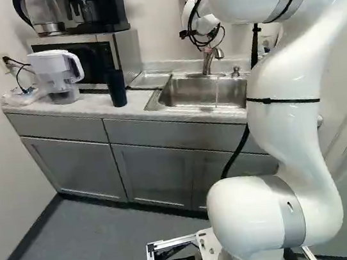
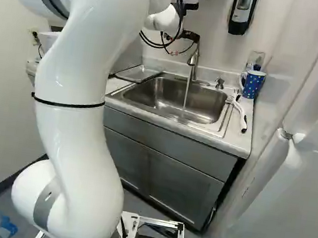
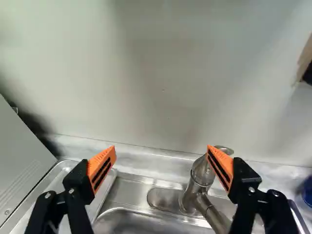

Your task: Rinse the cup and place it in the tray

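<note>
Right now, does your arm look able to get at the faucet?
Probably yes: the open gripper is close by the faucet, with nothing seeming to block the way, though one finger overlaps it in the wrist view.

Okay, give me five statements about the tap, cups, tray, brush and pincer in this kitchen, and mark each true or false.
1. Water is running from the tap into the sink. True.
2. The pincer is closed around a cup. False: it is open, with no cup between its fingers.
3. The dark cup stands in the tray. False: it stands on the counter, beside the tray.
4. In the right base view, the brush lies right of the sink. True.
5. The spotted mug is in the sink. False: it stands outside the sink.
</note>
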`<state>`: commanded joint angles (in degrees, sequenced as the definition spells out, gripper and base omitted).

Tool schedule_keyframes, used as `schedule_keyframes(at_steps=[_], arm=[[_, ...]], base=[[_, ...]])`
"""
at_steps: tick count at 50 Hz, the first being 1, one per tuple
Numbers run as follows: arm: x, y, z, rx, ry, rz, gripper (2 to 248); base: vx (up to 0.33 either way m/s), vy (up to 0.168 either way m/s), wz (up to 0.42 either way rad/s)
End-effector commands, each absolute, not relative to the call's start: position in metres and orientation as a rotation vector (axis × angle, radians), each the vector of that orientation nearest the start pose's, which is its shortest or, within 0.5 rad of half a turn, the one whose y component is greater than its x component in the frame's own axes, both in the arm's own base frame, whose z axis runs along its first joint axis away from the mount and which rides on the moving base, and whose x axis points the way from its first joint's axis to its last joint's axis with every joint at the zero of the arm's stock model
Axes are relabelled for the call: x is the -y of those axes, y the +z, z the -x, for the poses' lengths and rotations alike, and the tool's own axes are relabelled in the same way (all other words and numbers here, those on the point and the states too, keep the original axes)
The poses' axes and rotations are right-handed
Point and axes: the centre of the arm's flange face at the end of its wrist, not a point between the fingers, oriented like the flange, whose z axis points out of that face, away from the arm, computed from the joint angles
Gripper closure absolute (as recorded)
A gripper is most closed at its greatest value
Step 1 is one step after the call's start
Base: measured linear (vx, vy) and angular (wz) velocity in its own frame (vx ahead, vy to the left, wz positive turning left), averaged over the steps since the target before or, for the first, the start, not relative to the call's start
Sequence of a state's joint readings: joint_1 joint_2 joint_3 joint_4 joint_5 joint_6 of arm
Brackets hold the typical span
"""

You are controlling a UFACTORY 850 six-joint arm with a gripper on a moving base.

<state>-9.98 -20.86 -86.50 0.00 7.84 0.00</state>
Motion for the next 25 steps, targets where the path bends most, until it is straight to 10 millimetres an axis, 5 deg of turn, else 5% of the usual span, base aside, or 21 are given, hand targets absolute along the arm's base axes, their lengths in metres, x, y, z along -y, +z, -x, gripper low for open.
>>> schedule_keyframes(at_steps=[25], arm=[[0.087, 0.667, -0.633, -0.178, -1.906, 2.593, 3]], base=[[0.0, 0.0, 0.0]])
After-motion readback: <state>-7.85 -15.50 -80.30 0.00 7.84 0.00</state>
